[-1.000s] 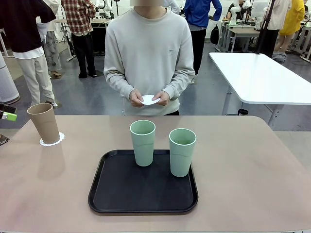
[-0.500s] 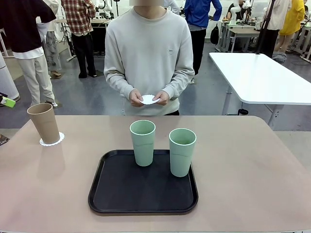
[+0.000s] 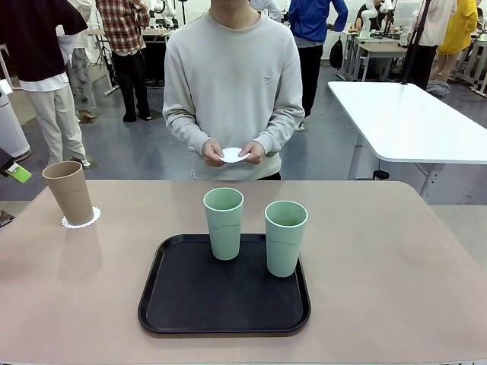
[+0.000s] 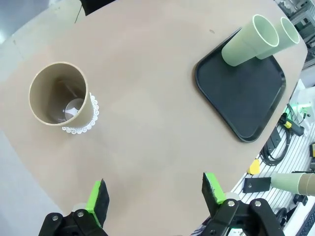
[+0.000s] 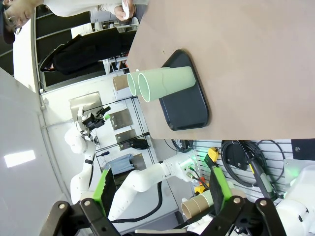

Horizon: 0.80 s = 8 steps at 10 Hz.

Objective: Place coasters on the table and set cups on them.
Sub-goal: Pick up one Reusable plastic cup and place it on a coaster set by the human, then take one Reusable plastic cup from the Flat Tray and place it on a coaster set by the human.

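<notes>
1. The left gripper (image 4: 154,191) is backing away from the brown cup (image 3: 70,192). Its green pad has been shifting about at the left edge of the front view over the last second. The jaws are standing wide and carrying nothing.
2. The brown cup is sitting upright on its coaster (image 3: 80,222) at the left side of the table (image 3: 380,266), towards the person's edge. It has not budged, so I'm calling the first of three sets done.
3. The person's hands (image 3: 214,154) are holding a second coaster (image 3: 234,156) at waist height, just beyond the far edge, same as a second ago. It is not down on the table yet, and the next cup is probably waiting on it.
4. The left green cup (image 3: 224,223) and the right green cup (image 3: 285,238) are standing upright on the black tray (image 3: 152,304), close beside each other.
5. The right gripper (image 5: 161,183) is hanging with its jaws wide and empty, off to the side of the table.
6. Bare tabletop is lying open around the tray, so nothing is blocking a coaster. The two green cups are standing close, though, and a grab on one could brush the other. The white table (image 3: 403,114) at the right is out of play.
</notes>
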### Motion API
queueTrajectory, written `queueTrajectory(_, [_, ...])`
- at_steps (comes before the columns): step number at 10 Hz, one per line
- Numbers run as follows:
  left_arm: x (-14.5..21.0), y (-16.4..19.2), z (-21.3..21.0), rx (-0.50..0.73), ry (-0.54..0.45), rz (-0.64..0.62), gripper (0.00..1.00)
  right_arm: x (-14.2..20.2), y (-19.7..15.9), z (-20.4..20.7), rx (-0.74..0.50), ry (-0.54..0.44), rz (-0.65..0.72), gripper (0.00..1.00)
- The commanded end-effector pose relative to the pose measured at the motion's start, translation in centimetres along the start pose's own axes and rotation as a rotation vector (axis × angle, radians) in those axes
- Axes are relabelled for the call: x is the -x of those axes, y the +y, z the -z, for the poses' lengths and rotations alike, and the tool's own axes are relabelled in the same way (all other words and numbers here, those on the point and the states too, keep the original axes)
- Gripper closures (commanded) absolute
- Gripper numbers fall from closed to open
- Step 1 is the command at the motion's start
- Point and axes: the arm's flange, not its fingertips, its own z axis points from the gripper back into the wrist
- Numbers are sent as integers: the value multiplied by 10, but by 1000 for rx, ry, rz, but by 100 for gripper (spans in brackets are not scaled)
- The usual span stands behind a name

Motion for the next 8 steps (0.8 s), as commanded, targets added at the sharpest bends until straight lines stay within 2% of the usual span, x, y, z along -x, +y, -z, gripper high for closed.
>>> queueTrajectory(1, [1, 5, 2, -2, 7, -6, 0, 1, -1, 0, -12, 2, -8, 0])
queueTrajectory(7, [4, 5, 2, 18, -5, -3, 0, 1, -1, 0, -12, 2, -8, 0])
queueTrajectory(8, [-14, -1, 0, -94, 55, -201, 0, 1, -1, 0, -12, 2, -8, 0])
